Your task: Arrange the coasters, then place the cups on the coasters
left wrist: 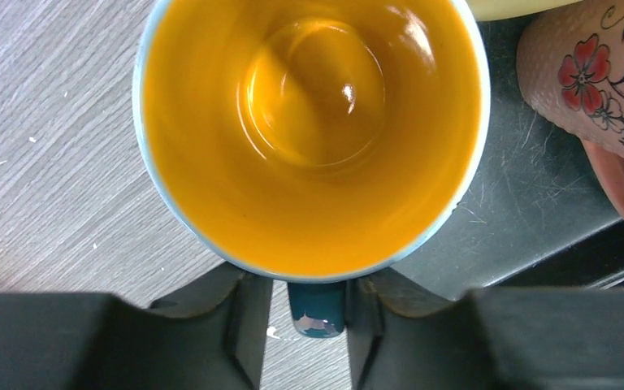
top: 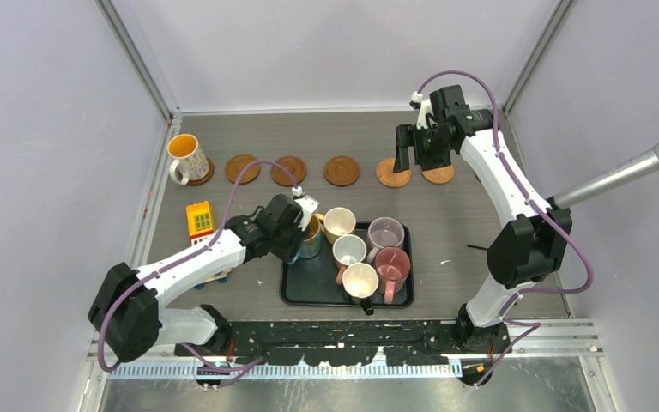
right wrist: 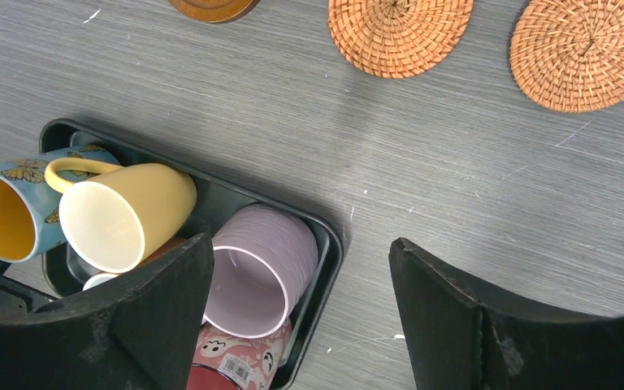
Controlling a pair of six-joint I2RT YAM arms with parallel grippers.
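Scoring one so far: white mug point(top: 185, 156) seated on the far-left coaster point(top: 203, 175), five bare coasters point(top: 341, 170) along the far row, perhaps a seventh hidden under the right gripper point(top: 403, 161), jaws spread wide on nothing. At the left edge of the black tray point(top: 305, 292), left gripper point(left wrist: 309, 305) with jaws drawn narrow either side of the blue mug point(left wrist: 309, 138) handle point(left wrist: 317, 317), firm pinch hard to call. Leaves six to seat, five other mugs point(top: 349, 251) waiting in the tray.

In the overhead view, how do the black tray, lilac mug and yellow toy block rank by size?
1. black tray, clearly largest.
2-3. lilac mug and yellow toy block look about alike; too close to rank.
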